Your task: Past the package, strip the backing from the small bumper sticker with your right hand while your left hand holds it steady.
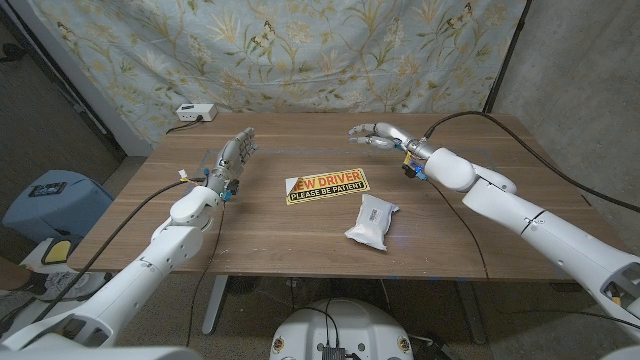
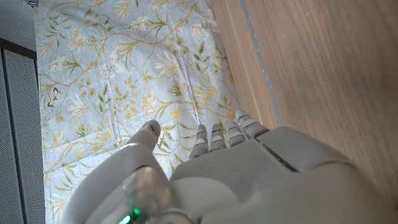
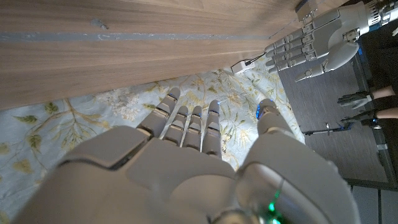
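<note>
Each robot hand, left (image 1: pixel 234 158) and right (image 1: pixel 378 135), hung open, holding nothing.
The bumper sticker (image 1: pixel 327 185) lay flat; thin and floppy, it probably needed lifting at a corner.

Bumper sticker (image 1: pixel 327 186) lies between both raised empty hands, package (image 1: pixel 371 221) just beside it.

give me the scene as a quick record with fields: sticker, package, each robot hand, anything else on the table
sticker: flat on the table, mid-table, backing not yet stripped, untouched
package: white, lying nearer the robot than the sticker, a little to its right
left robot hand: open, raised, left of the sticker, holding nothing
right robot hand: open, beyond the sticker's right end, holding nothing
other: white box at the far left corner
</note>
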`<state>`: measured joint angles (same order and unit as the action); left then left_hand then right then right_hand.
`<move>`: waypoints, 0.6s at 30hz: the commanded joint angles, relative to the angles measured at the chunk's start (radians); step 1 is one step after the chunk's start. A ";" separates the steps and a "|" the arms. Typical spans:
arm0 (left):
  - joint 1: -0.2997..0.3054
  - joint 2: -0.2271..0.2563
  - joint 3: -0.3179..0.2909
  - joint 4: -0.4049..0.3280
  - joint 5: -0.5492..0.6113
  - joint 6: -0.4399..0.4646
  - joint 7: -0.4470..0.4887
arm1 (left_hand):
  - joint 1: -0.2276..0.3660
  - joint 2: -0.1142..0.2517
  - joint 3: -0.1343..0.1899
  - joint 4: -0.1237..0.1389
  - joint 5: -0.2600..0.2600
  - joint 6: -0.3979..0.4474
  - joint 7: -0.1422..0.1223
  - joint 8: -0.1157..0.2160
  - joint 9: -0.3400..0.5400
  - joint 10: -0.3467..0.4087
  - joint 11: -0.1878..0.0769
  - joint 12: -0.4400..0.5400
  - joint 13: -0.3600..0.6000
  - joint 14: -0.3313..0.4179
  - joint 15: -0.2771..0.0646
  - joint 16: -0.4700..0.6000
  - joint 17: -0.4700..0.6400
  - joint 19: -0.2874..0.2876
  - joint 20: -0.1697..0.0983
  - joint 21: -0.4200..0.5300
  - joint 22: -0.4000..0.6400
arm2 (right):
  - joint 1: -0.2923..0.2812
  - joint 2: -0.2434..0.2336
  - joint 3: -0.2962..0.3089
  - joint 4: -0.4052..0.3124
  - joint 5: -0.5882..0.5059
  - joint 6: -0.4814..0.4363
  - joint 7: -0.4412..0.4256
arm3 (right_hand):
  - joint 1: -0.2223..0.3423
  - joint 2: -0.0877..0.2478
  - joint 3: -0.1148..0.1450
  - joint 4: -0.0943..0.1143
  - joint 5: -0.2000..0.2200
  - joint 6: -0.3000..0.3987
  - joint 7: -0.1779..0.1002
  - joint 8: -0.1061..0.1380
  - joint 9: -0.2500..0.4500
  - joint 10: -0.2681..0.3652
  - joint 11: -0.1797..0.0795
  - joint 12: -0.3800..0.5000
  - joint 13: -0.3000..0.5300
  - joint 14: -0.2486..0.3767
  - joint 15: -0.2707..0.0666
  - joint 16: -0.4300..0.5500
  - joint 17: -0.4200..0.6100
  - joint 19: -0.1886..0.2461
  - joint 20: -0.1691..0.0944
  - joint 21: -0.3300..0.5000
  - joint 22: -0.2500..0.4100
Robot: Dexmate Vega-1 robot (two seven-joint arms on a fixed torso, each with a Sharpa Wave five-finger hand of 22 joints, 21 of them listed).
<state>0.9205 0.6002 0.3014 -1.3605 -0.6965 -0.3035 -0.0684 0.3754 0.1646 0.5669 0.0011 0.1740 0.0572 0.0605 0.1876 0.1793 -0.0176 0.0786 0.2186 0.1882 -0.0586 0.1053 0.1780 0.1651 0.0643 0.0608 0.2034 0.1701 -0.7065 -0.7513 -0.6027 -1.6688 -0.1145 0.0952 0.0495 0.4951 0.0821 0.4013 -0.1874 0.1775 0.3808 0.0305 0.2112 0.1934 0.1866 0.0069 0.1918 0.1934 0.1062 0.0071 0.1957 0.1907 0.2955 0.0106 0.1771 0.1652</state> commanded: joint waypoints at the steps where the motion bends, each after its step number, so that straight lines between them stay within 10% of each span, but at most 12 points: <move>1: 0.007 0.008 -0.007 -0.004 -0.013 0.008 -0.010 | 0.009 0.001 0.003 -0.006 0.003 0.014 0.002 0.007 0.002 0.008 0.000 0.003 0.003 0.009 0.003 0.001 0.003 0.009 0.002 -0.002 0.004 | 0.023 -0.022 -0.057 -0.067 -0.155 -0.005 -0.004 | 0.026 -0.005 0.007 -0.004 0.003 0.008 -0.001 0.005 0.004 0.001 -0.001 0.003 0.003 0.009 -0.006 0.005 -0.001 0.005 -0.007 0.009 0.004; 18: 0.024 0.042 -0.021 -0.006 -0.011 0.019 -0.015 | 0.006 0.000 0.004 -0.008 0.003 0.020 0.004 0.006 0.002 0.012 -0.002 0.002 0.004 0.012 0.003 0.001 0.003 0.014 0.003 -0.001 0.004 | 0.037 0.005 -0.104 -0.079 -0.419 0.019 -0.093 | 0.126 -0.054 0.021 0.000 0.008 0.039 -0.010 0.013 0.005 0.032 -0.008 0.014 0.003 0.062 -0.034 0.018 -0.002 0.071 -0.032 0.030 0.005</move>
<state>0.9430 0.6293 0.2861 -1.3780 -0.7057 -0.2821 -0.0675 0.3754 0.1646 0.5711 -0.0029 0.1740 0.0681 0.0609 0.1876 0.1792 -0.0086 0.0768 0.2186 0.1882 -0.0498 0.1072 0.1781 0.1651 0.0680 0.0645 0.2035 0.1701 -0.6796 -0.7678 -0.6763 -1.7440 -0.3819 0.0932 0.0091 0.6056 0.0320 0.4128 -0.1875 0.1817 0.4092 0.0198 0.2149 0.1932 0.2070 0.0016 0.2002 0.1934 0.1588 -0.0253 0.2076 0.1859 0.3510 -0.0229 0.1968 0.1651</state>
